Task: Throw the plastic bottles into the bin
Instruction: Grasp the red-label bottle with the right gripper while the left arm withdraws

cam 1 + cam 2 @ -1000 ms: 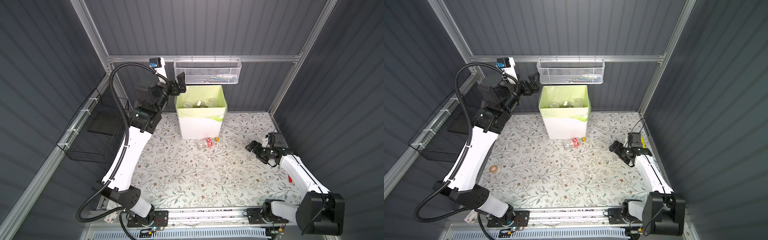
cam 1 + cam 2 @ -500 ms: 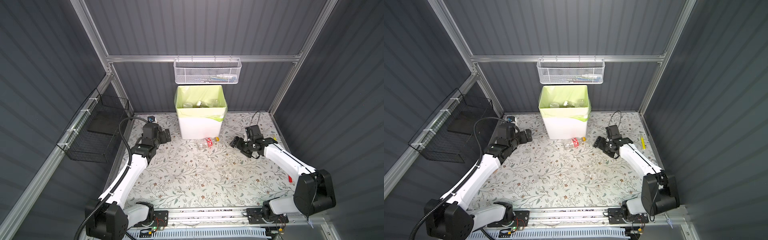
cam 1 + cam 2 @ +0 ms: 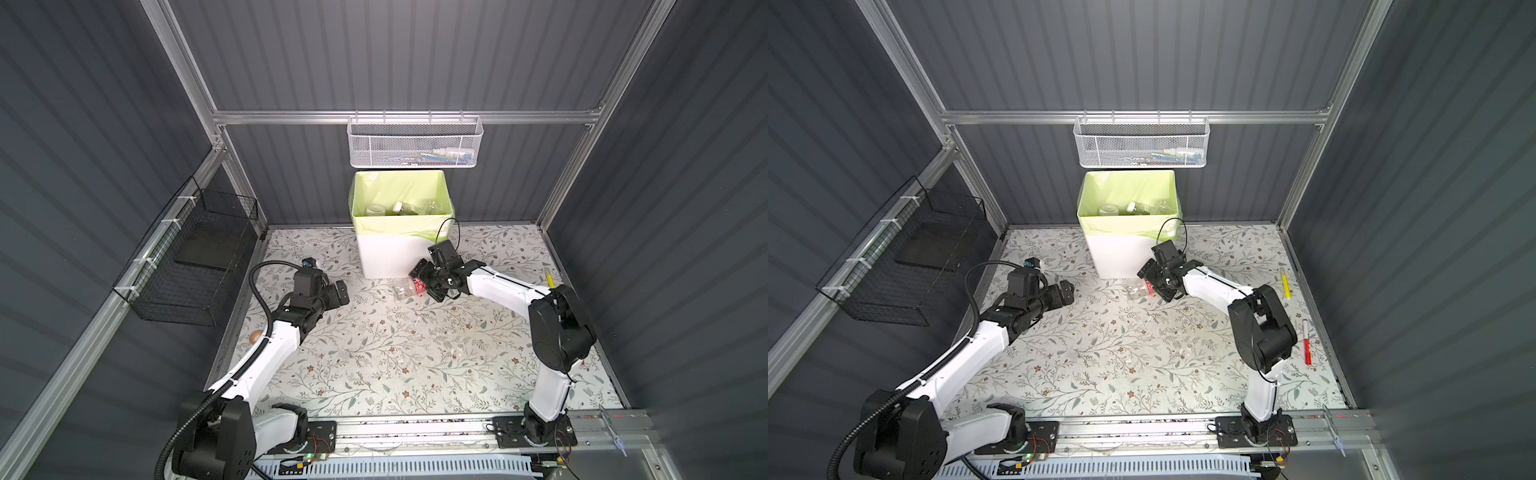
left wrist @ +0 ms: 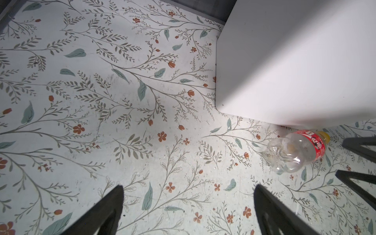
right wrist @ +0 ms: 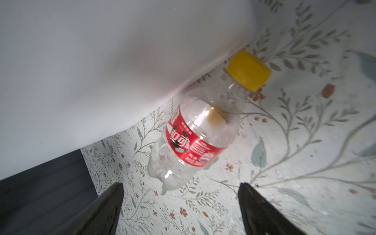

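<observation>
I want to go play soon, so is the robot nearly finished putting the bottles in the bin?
Nearly. Several bottles already lie inside the bin. In hand: the right pincer is open beside the red-label bottle lying on the table by the bin, not gripping it yet. The left pincer is open and empty. Left: grab that one bottle and drop it in.

mesh basket [image 3: 413, 143] rear | wire basket [image 3: 187, 270] left | yellow marker [image 3: 1285, 283] on floral mat [image 3: 374, 353]
</observation>
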